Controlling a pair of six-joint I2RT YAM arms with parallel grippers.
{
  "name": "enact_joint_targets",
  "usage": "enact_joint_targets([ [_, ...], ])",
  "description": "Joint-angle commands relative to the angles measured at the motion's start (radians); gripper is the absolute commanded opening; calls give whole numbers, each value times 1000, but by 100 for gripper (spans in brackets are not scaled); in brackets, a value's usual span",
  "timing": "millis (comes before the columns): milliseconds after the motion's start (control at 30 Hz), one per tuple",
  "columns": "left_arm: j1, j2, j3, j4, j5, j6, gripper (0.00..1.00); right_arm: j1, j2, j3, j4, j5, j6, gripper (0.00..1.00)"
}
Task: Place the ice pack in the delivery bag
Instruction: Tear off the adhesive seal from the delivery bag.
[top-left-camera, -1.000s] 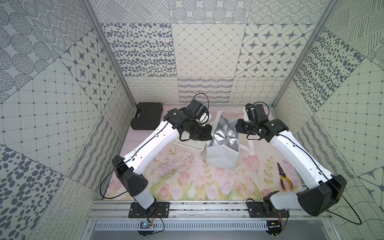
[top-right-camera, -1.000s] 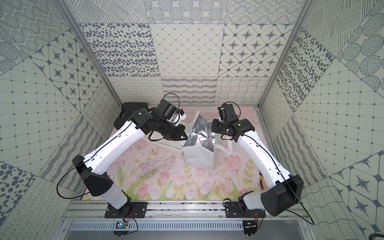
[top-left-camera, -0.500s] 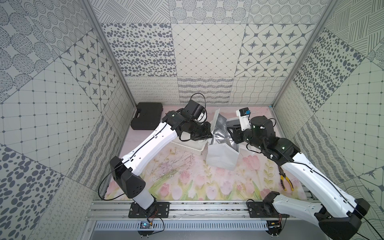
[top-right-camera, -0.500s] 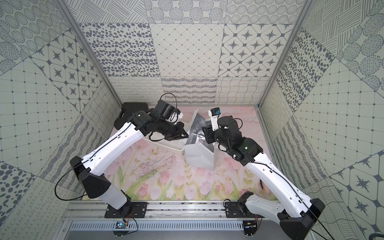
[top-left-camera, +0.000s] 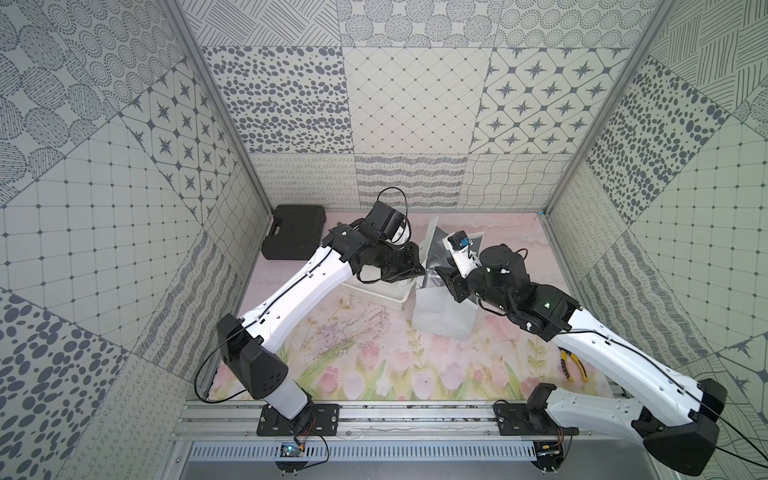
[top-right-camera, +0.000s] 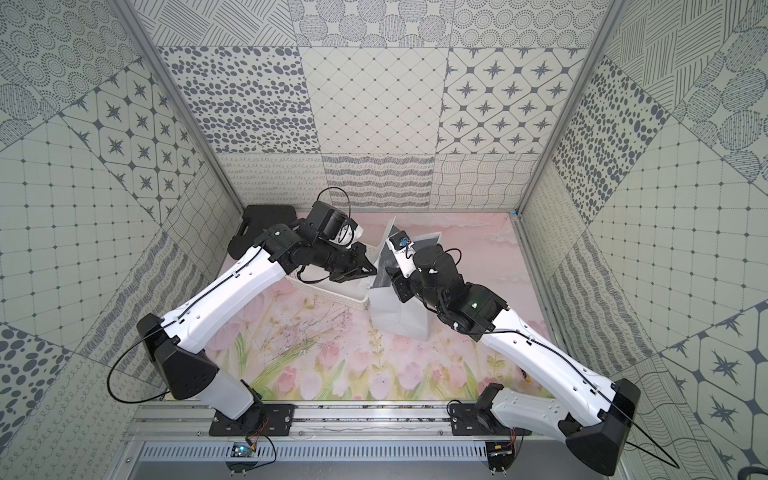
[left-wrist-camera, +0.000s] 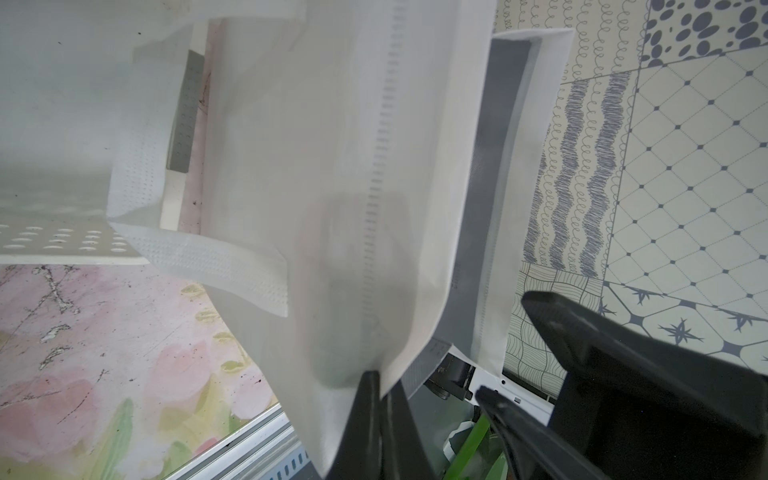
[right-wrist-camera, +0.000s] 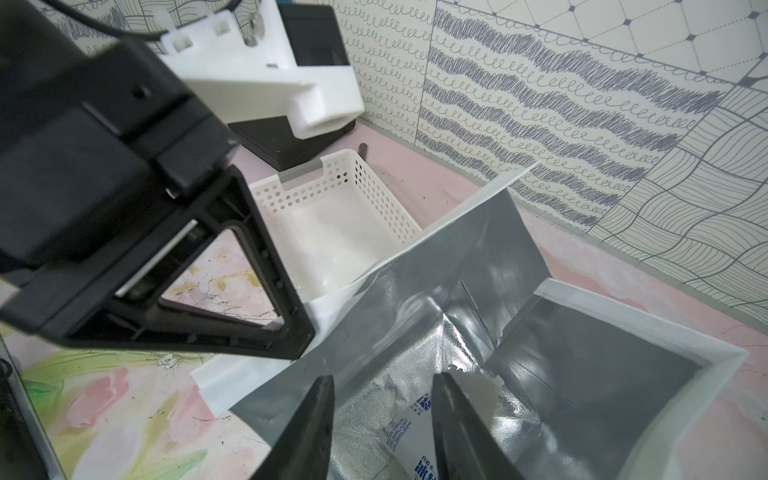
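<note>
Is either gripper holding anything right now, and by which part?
The left gripper pinches the delivery bag by the rim of its mouth. The right gripper is open and holds nothing; the ice pack lies loose inside the bag.

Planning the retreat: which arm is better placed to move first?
Probably right: right gripper open above the ice pack in the delivery bag; left gripper shut on its rim, propping it.

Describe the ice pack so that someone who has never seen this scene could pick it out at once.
Find the delivery bag, the boxy white tote beside the perforated white basket on the floral mat. Look down into its silver foil lining. There lies the ice pack, the only small flat whitish pouch with blue print.
</note>
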Motion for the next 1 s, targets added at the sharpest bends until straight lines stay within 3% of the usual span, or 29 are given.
enact_joint_targets([
  [0, 6, 7, 10, 23, 26, -13, 0, 18, 8, -9, 61, 5, -37, 43],
  [400, 30, 5, 4, 42, 55, -41, 0, 172, 20, -47, 138, 83, -240, 42],
  [967, 41, 20, 6, 38, 80, -39, 0, 175, 10, -98, 149, 145, -298, 40],
])
